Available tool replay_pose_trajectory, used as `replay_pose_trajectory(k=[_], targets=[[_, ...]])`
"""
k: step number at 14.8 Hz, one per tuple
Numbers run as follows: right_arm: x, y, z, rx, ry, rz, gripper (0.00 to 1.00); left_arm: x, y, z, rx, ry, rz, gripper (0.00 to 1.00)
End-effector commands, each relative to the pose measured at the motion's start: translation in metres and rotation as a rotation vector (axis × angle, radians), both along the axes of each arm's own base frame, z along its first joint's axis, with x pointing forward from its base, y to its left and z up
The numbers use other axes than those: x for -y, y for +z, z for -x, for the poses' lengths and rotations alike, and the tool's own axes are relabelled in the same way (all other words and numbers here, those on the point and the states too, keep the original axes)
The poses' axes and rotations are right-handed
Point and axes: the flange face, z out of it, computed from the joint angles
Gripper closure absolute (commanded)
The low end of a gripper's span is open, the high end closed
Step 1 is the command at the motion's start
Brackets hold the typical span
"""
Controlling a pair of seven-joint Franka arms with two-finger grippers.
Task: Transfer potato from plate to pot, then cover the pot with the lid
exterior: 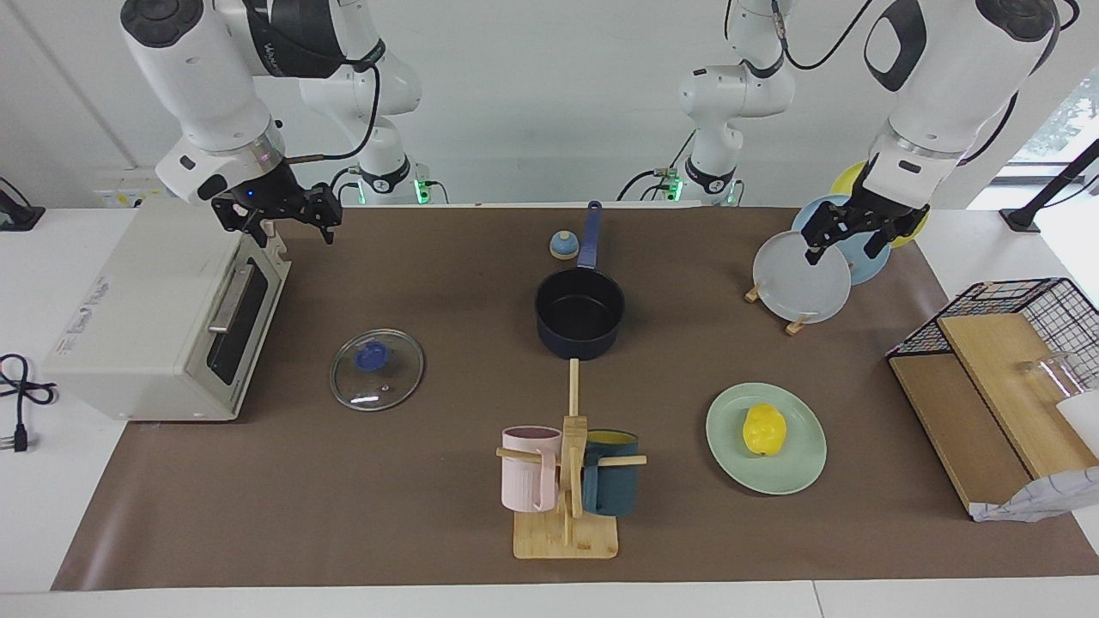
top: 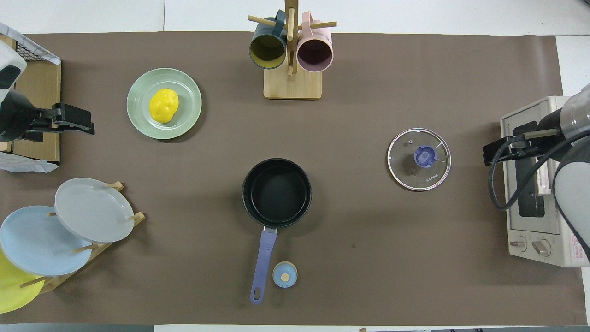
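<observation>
The yellow potato [exterior: 763, 428] [top: 163, 105] lies on the mint-green plate [exterior: 798, 470] [top: 186, 121], farther from the robots than the pot and toward the left arm's end. The navy pot [exterior: 579, 313] [top: 276, 191] sits mid-table, empty, with its handle pointing toward the robots. Flat on the mat toward the right arm's end lies the glass lid [exterior: 377, 369] [top: 418, 159] with its blue knob up. My left gripper [exterior: 840, 255] [top: 85, 122] hangs open near the plate rack. My right gripper [exterior: 279, 227] [top: 488, 154] hangs open over the toaster oven's front edge. Neither holds anything.
A toaster oven [exterior: 154, 318] [top: 534, 203] stands at the right arm's end. The mug tree [exterior: 567, 481] [top: 291, 55] with a pink and a teal mug stands farther out than the pot. A rack of upright plates [exterior: 803, 279] [top: 92, 210], a small bell [exterior: 563, 245] [top: 285, 274] and a wire basket [exterior: 1022, 300] are also present.
</observation>
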Motion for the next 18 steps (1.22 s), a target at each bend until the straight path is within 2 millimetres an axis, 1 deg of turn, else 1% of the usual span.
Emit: replay_pose_trajectory(k=[1,6,9,10,12,13,14,15,16,17,18], targets=[[-0.001,0.003,0.0,0.015,-0.015,-0.016,0.0,0.0,0.0,0.006,-0.004,-0.013,0.011,0.0],[-0.001,0.003,0.0,0.015,-0.013,-0.015,0.0,-0.003,0.001,0.005,0.006,-0.005,0.012,0.0],[-0.005,0.004,0.001,0.017,-0.005,-0.015,0.0,-0.004,0.002,0.002,0.029,-0.006,0.014,0.0],[-0.004,0.005,0.001,0.018,-0.008,-0.018,0.0,-0.004,0.002,0.001,0.037,-0.006,0.015,0.0],[0.0,0.008,0.002,0.024,-0.015,-0.018,0.0,-0.004,0.0,-0.003,0.036,-0.028,0.016,0.0],[-0.002,0.007,0.002,0.021,-0.009,-0.018,0.0,-0.003,-0.001,-0.004,0.036,-0.06,0.016,0.0],[-0.005,0.004,0.006,0.006,0.002,-0.019,0.0,-0.003,-0.008,-0.009,0.028,-0.082,0.023,0.0],[-0.011,0.006,0.008,0.013,0.017,-0.019,0.0,-0.002,-0.016,-0.014,0.016,-0.094,0.038,0.0],[-0.021,0.005,0.007,0.021,0.046,-0.024,0.0,-0.001,-0.02,-0.02,0.015,-0.096,0.045,0.0],[-0.026,-0.001,0.003,0.056,0.068,-0.051,0.0,0.0,-0.03,-0.027,-0.001,-0.096,0.047,0.0],[-0.029,-0.014,0.0,0.1,0.091,-0.069,0.0,0.001,-0.041,-0.034,-0.018,-0.094,0.06,0.0]])
